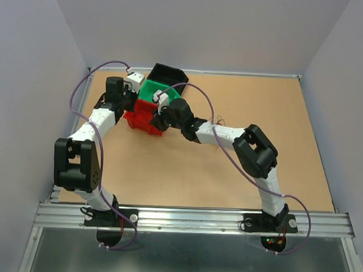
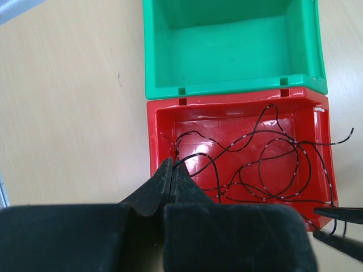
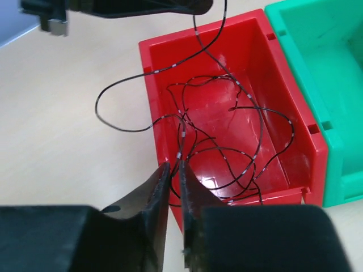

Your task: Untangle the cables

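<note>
Pinching cables (image 2: 255, 164) | red bin (image 2: 238, 101) rim (left gripper (image 2: 172, 170)); green bin (image 2: 227, 89) abutting

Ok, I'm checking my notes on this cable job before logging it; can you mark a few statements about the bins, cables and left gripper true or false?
1. The green bin is empty. True.
2. The cables lie in the green bin. False: they lie in the red bin.
3. The left gripper is shut on a cable strand. True.
4. The red bin and green bin stand apart. False: they touch, side by side.
5. A strand loops out beyond the red bin's wall. True.
</note>
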You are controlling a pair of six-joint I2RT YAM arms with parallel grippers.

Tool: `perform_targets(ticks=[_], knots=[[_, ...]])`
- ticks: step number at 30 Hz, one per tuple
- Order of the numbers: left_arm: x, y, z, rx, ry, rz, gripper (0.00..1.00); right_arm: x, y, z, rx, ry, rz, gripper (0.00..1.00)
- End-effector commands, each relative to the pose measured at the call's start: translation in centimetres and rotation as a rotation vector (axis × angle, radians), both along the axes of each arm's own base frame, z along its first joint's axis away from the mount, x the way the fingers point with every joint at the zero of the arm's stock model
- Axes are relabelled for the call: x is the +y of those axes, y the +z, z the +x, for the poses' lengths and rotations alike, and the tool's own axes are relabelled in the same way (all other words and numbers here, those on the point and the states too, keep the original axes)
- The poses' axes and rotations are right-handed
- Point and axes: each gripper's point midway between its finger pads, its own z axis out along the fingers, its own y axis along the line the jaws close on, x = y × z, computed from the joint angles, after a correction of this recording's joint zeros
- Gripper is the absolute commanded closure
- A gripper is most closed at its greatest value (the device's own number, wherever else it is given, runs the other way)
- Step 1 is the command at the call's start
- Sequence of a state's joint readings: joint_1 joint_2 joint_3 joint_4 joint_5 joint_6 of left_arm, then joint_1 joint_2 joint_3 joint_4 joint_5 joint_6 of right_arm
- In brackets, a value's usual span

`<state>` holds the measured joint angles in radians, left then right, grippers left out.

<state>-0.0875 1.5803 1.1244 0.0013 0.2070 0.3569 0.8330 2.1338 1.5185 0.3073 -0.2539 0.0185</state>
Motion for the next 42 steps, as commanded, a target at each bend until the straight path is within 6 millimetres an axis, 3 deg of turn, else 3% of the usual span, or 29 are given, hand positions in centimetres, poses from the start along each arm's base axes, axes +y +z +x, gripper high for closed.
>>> perform_targets(ticks=[1, 3, 11, 15, 16, 18, 20, 29, 36, 37, 42], knots=[[-0.5, 2.6, 0.0, -0.071, -0.024, -0.036, 1.0, 1.3, 2.9, 2.1, -0.033, -0.081, 0.085, 0.95], [-0.6, 2.4, 0.0, -0.069, -0.032, -0.041, 1.0, 1.3, 2.6, 2.8, -0.019, -0.118, 0.088, 0.99], [-0.7, 1.3, -0.2, -0.062, -0.044, -0.036, 1.0, 0.1, 0.5, 5.7, 0.031, -0.28, 0.043, 0.99], [-0.6, 0.5, -0.2, -0.049, -0.041, -0.031, 1.0, 0.2, -1.5, 6.3, 0.07, -0.293, 0.004, 1.0], [-0.7, 0.4, -0.2, -0.045, -0.044, -0.031, 1.0, 0.2, -3.4, 6.4, 0.102, -0.296, -0.031, 0.99], [-0.7, -0.2, -0.2, -0.032, -0.044, -0.032, 1.0, 0.4, -3.8, 6.9, 0.132, -0.308, -0.05, 1.0], [-0.7, -0.5, -0.1, -0.024, -0.044, -0.032, 1.0, 0.5, -5.8, 7.0, 0.167, -0.311, -0.08, 0.99], [-0.3, -2.1, 0.2, 0.007, -0.021, -0.017, 1.0, -0.2, -7.9, 7.8, 0.236, -0.344, -0.119, 1.0], [0.1, -2.3, 0.5, 0.002, 0.006, -0.01, 1.0, -0.3, -6.5, 7.8, 0.249, -0.328, -0.091, 0.99], [0.1, -2.5, 0.5, 0.005, 0.007, -0.009, 1.0, -0.3, -6.3, 7.6, 0.251, -0.321, -0.088, 0.94], [0.3, -2.3, 0.7, -0.006, 0.019, -0.004, 1.0, 0.3, -2.6, 6.6, 0.239, -0.255, -0.035, 0.86]])
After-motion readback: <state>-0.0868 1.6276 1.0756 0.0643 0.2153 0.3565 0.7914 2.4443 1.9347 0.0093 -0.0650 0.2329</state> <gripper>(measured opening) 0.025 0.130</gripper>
